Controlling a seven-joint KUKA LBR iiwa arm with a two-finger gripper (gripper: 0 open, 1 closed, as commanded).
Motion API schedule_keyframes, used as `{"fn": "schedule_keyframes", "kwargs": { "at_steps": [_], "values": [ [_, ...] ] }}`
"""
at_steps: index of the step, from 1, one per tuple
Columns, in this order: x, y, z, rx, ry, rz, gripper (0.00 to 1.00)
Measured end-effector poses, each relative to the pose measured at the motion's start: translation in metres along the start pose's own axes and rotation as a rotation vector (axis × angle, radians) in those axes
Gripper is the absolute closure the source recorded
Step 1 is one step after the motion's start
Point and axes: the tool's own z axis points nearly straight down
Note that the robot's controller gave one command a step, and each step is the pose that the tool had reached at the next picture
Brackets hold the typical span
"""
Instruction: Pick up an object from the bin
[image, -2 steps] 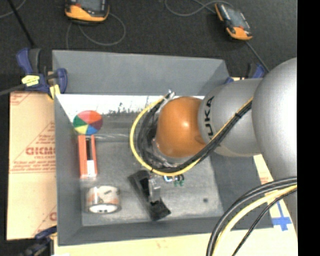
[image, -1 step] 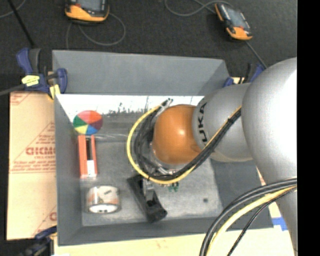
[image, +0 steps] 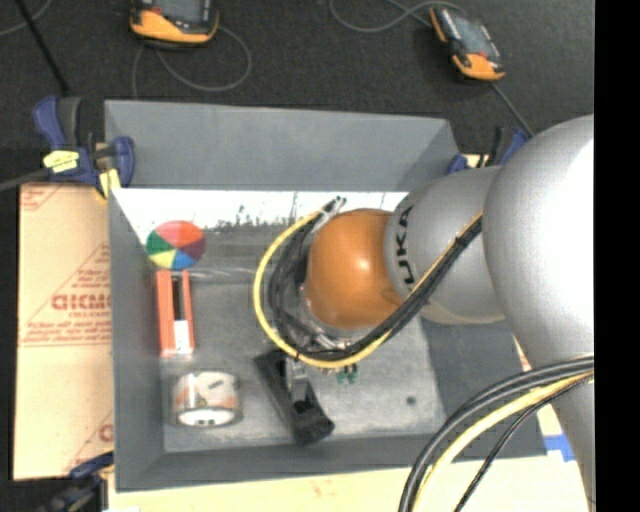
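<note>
Camera view, arm lettered "UKA", claw above bin floor

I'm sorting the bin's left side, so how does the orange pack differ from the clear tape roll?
The orange pack is long and rectangular, the tape roll round. The pack is orange and white, the roll clear. Both lie near the left wall of the bin.

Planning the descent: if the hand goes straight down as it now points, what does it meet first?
Probably the bare floor of the bin, right under the hand; the gap is unclear.
</note>
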Motion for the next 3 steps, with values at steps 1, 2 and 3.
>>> {"fn": "schedule_keyframes", "kwargs": {
  "at_steps": [1, 2, 3],
  "values": [
    [0.009, -0.028, -0.038, -0.002, 0.025, -0.029, 1.00],
    [0.006, -0.051, -0.076, 0.004, 0.014, -0.062, 1.00],
    [0.008, -0.076, -0.087, 0.000, 0.017, -0.059, 1.00]
  ]
}}
